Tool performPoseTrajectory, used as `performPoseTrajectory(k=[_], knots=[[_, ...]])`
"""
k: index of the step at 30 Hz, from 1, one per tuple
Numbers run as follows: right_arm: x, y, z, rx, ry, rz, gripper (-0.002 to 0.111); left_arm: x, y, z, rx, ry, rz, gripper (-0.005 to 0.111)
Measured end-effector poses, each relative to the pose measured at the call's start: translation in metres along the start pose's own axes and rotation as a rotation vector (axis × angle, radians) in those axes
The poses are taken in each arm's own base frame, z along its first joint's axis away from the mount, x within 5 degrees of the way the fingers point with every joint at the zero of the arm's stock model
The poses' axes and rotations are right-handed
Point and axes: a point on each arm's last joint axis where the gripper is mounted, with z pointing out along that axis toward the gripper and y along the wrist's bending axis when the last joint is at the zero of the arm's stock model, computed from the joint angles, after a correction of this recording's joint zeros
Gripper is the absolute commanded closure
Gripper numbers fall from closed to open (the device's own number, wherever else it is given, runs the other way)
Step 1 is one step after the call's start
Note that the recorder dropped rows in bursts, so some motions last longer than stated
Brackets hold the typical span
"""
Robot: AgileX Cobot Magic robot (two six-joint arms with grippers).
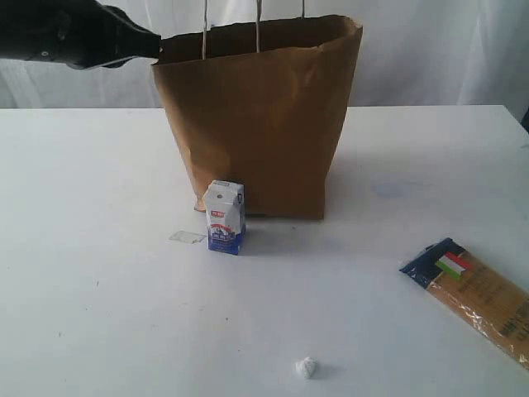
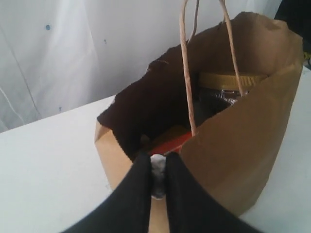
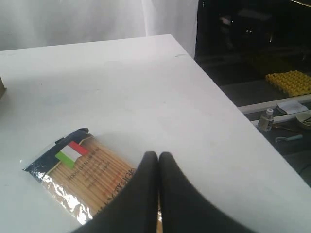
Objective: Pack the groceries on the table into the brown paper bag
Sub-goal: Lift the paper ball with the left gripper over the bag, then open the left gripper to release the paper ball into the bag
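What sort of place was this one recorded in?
Probably a lab or workshop test station, not a home: a plain white table with a white curtain behind it, and past the table's edge a dim work area with a yellow tray and a small bottle.

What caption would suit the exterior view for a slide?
Brown paper bag stands on the white table; a small white-blue carton stands before it, an Italian-flag pasta packet lies at right.

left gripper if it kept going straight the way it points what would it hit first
Likely the near rim of the tall brown kraft paper bag: the left gripper's fingers sit right at it. Beyond lies the bag's dark inside; depth is unclear.
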Motion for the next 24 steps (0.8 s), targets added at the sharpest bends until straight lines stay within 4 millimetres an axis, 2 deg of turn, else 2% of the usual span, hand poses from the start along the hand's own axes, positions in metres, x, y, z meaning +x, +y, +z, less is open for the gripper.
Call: performPoseTrajectory(k=[8,9,14,18,22,24], knots=[[0.000,0.000,0.000,0.000,0.000,0.000,0.108,-0.021,0.002,0.022,0.043,-0.014,0.003,0.107],[0.000,0.000,0.000,0.000,0.000,0.000,0.108,-0.022,0.003,0.030,0.049,-0.008,0.003,0.107],[0.000,0.000,0.000,0.000,0.000,0.000,0.108,-0.018,0.008,0.049,0.052,0.015,-0.003,0.107],[0.000,0.000,0.000,0.000,0.000,0.000,0.108,-0.014,0.009,0.057,0.058,0.033,0.001,0.106],[0.000,0.000,0.000,0.000,0.000,0.000,0.108,-0.014,0.009,0.056,0.063,0.032,0.072,0.076],[0.000,0.000,0.000,0.000,0.000,0.000,0.108,-0.014,0.008,0.056,0.073,0.039,0.079,0.057]])
